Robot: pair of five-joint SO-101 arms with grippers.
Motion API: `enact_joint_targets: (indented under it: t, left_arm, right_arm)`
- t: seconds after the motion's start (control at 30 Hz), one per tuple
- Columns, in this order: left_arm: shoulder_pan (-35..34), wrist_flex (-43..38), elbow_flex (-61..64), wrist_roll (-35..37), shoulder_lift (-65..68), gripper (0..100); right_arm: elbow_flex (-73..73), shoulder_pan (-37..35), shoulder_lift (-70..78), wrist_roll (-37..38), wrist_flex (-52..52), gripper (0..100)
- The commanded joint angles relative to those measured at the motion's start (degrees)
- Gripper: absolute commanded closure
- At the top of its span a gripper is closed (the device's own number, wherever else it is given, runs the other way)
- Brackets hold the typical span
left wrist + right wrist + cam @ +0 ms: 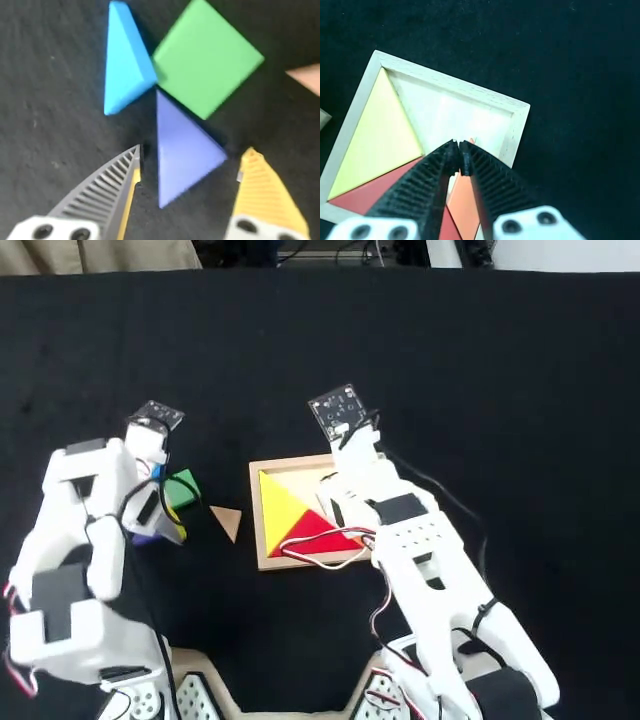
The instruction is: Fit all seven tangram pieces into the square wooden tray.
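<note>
The square wooden tray (263, 540) lies at mid table and holds a yellow triangle (282, 502), a red triangle (318, 531) and an orange piece (464, 200). My right gripper (458, 149) hangs shut just over the tray's bare part (455, 117), its tips above the orange piece. To the tray's left lie a green square (207, 57), a light blue triangle (122, 65) and a purple triangle (182, 155), touching one another. My left gripper (194, 151) is open, low over the cloth, with one finger on each side of the purple triangle.
A plain wooden triangle (228, 521) lies alone on the black cloth between the tray and the left group. The cloth runs wide and bare behind the tray and to its right. The arm bases stand at the near edge.
</note>
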Motion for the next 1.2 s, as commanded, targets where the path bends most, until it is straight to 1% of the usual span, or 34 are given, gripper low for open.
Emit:
enact_joint_targets:
  t: [0.0, 0.1, 0.2, 0.37, 0.57, 0.7, 0.97, 1.03, 1.17]
  left_arm:
    - [-0.48, 0.88, -8.66, -0.44, 6.15, 72]
    - [-0.31, 1.58, -11.3, -0.26, 8.97, 71]
    - [-0.31, 4.22, -12.62, -0.26, 9.05, 71]
    - [-0.31, 4.4, -12.35, 0.0, 9.05, 71]
    - [-0.31, 4.13, -12.7, 8.79, 9.23, 72]
    - [0.13, 4.22, -12.7, 9.14, 9.23, 72]
    - [3.74, 4.66, -11.21, 9.05, 9.14, 72]
    - [3.74, 4.66, -11.47, 9.05, 9.41, 74]
    - [3.65, 4.66, -11.38, 9.05, 9.49, 84]
  right_arm:
    - [-0.57, 1.23, 0.04, 0.0, -1.23, 98.7]
    - [-0.57, 1.23, 0.04, 0.0, -1.23, 98.7]
    - [-0.57, 1.23, 0.04, 0.0, -1.23, 98.7]
    - [-0.57, 1.23, 0.04, 0.0, -1.23, 98.7]
    - [-0.57, 1.23, 0.04, 0.0, -1.23, 98.7]
    - [-0.57, 1.23, 0.04, 0.0, -1.23, 98.7]
    - [-0.04, 1.23, 0.04, 0.0, -1.49, 98.7]
    - [0.66, 1.23, 0.04, 0.0, -2.73, 98.7]
    - [1.1, 1.23, 0.04, 0.0, -3.69, 98.7]
